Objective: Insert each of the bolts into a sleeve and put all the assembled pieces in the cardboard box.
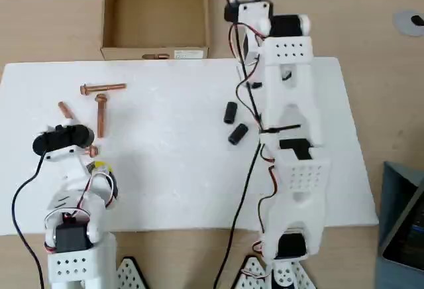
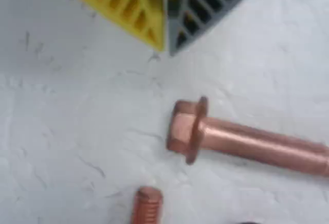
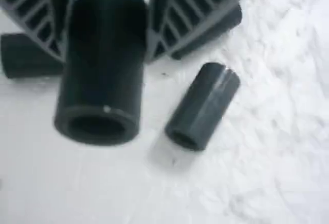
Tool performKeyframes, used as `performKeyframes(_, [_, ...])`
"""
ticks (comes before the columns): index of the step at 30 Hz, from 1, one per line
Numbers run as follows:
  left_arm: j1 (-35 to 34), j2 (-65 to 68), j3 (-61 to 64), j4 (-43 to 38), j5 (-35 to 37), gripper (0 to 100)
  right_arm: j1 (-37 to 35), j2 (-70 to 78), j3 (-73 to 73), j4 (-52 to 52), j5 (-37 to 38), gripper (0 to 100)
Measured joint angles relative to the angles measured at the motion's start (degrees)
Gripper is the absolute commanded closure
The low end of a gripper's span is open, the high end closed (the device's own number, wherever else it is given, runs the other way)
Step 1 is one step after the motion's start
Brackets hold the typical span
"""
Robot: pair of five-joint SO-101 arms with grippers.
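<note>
A black sleeve [image 3: 100, 75] is held up off the white mat, and my right gripper [image 3: 105, 23] is shut on it. A second sleeve [image 3: 203, 112] lies on the mat just past it, and a third [image 3: 25, 55] lies off to one side. From above, two sleeves [image 1: 230, 111] [image 1: 238, 134] lie beside the right arm [image 1: 291, 110]. My left gripper [image 2: 165, 41] is shut with nothing in it, its tips just off the head of a copper bolt [image 2: 247, 143]. Another bolt's threaded end [image 2: 147, 206] pokes in nearby. Four bolts [image 1: 103, 88] [image 1: 101, 115] [image 1: 64, 110] lie ahead of the left arm [image 1: 63, 140].
The open cardboard box [image 1: 156, 52] stands past the mat's far edge, with a copper piece [image 1: 156, 56] at the foot of its front wall. A dark bin [image 1: 401, 229] sits off the mat at the right. The white mat [image 1: 172, 170] is bare between the arms but for the two sleeves.
</note>
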Motion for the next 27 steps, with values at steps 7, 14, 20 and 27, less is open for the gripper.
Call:
performKeyframes(7, [0.00,0.00,0.00,0.00,0.00,100,0.35,-11.60,0.97,0.09,0.00,98.8])
performKeyframes(14, [0.00,0.00,0.00,0.00,0.00,100,0.88,-26.81,13.89,0.09,0.00,98.8])
performKeyframes(20, [0.00,0.00,0.00,0.00,0.00,100,0.79,-42.64,28.04,0.09,0.00,98.8])
performKeyframes(27, [0.00,0.00,0.00,0.00,0.00,100,0.97,-57.14,45.36,-0.09,0.00,98.8])
